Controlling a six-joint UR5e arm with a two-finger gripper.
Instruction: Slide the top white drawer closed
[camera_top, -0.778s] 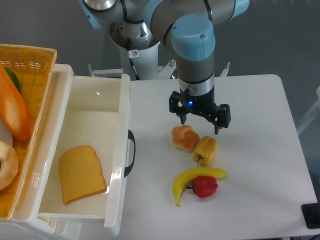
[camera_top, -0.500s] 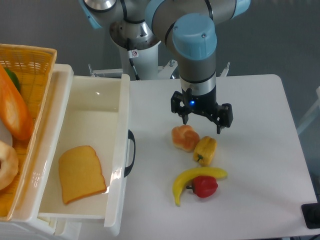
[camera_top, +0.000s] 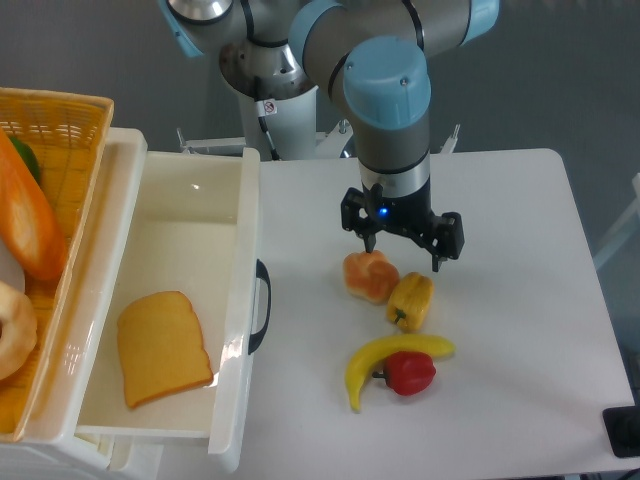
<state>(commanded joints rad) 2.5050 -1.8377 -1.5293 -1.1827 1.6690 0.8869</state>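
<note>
Position change over the last moments is slight: my end effector (camera_top: 401, 243) has drifted a little toward the drawer side and sits marginally lower in view, fingers spread wide and holding nothing. It hangs over the bread roll (camera_top: 370, 276) and yellow pepper (camera_top: 411, 300), with the banana (camera_top: 392, 361) and red pepper (camera_top: 409, 372) nearer the camera on the surface (camera_top: 520, 300). The top white drawer (camera_top: 244, 300) has not moved; it stands pulled well out, a bread slice (camera_top: 162, 347) inside, its black handle (camera_top: 262, 305) facing me and well apart from my fingers. Closing has therefore not begun. The woven basket (camera_top: 60, 130) is cut off at the frame edge, and the cabinet below the drawer is largely hidden.
</note>
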